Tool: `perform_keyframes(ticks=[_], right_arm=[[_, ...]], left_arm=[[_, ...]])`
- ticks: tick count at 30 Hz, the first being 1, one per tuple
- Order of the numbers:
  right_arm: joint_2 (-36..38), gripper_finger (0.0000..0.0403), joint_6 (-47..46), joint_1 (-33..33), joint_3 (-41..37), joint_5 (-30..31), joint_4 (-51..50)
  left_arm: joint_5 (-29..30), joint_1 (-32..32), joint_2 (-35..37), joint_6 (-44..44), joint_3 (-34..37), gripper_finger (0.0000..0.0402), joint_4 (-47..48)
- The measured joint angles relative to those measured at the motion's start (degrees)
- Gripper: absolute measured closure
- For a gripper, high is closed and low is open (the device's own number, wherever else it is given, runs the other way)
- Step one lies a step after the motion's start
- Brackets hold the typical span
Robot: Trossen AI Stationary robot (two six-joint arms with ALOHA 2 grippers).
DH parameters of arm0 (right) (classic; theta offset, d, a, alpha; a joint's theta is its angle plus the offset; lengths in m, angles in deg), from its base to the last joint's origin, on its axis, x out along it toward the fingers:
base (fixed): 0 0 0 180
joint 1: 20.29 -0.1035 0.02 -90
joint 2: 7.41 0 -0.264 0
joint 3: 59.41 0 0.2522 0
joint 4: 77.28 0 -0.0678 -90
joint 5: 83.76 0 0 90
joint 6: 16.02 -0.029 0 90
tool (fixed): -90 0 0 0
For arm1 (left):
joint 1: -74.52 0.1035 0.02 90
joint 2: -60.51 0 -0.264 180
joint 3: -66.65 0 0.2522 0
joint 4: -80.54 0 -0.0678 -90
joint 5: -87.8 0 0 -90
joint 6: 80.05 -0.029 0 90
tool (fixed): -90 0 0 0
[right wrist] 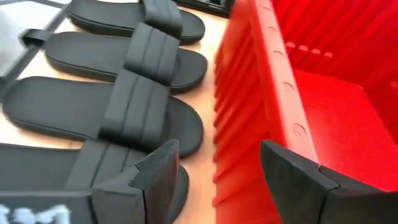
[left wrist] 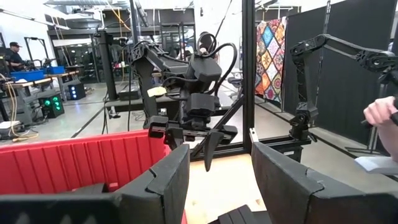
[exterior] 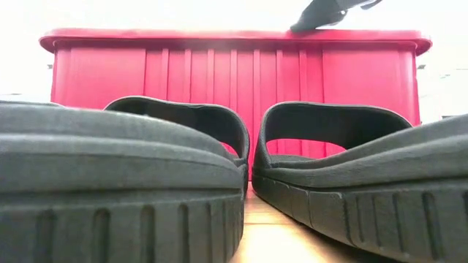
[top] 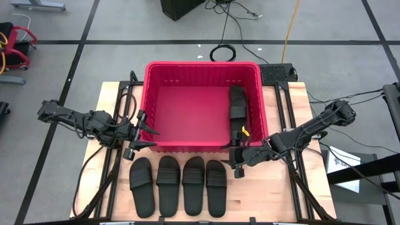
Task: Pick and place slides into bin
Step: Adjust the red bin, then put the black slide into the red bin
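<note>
The red bin [top: 203, 106] stands at the table's far middle. Black slides [top: 237, 109] lie inside it along its right wall. Several more slides [top: 181, 185] lie side by side, soles down, on the table in front of the bin; they also show in the right wrist view [right wrist: 118, 106]. My right gripper [top: 235, 156] is open and empty over the bin's near wall, close to its right corner [right wrist: 280, 93]. My left gripper [top: 147, 136] is open and empty at the bin's near left corner.
Black frame rails [top: 294, 181] run along both sides of the wooden table top [top: 262, 200]. In the left wrist view a person's hand [left wrist: 379, 115] shows beyond the table. The low view is filled by two slides [exterior: 117, 183] in front of the bin wall [exterior: 234, 73].
</note>
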Motion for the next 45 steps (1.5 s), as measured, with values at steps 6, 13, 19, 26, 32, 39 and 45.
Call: perform_keyframes(ticks=[6,13,19,26,32,39,45], right_arm=[[-0.08,0.0184,3.85,-1.36,-0.17,-7.78,8.62],[-0.07,0.0183,5.03,-4.42,-0.15,-9.21,14.16],[-0.09,0.0183,7.50,-8.38,1.77,-6.97,16.68],[-2.87,0.0183,8.19,-12.60,6.40,-2.89,14.42],[-10.32,0.0183,7.70,-14.64,16.92,1.76,5.21],[-20.64,0.0183,3.15,-17.72,32.39,6.28,-13.44],[-26.79,0.0183,-1.37,-20.75,42.10,11.89,-27.39]], left_arm=[[-0.63,0.00,0.00,0.39,0.00,0.0222,-0.09],[-3.18,-1.38,0.00,1.40,0.00,0.0222,-1.27],[-3.19,-5.25,0.00,0.30,-0.02,0.0222,-3.32],[1.04,-8.93,0.00,-1.44,-0.02,0.0222,-4.26],[3.16,-10.93,0.01,-1.79,-0.02,0.0222,-4.33],[4.74,-12.98,0.00,-2.07,-0.02,0.0222,-3.75],[7.48,-13.98,0.00,-2.07,-0.02,0.0222,-3.61]])
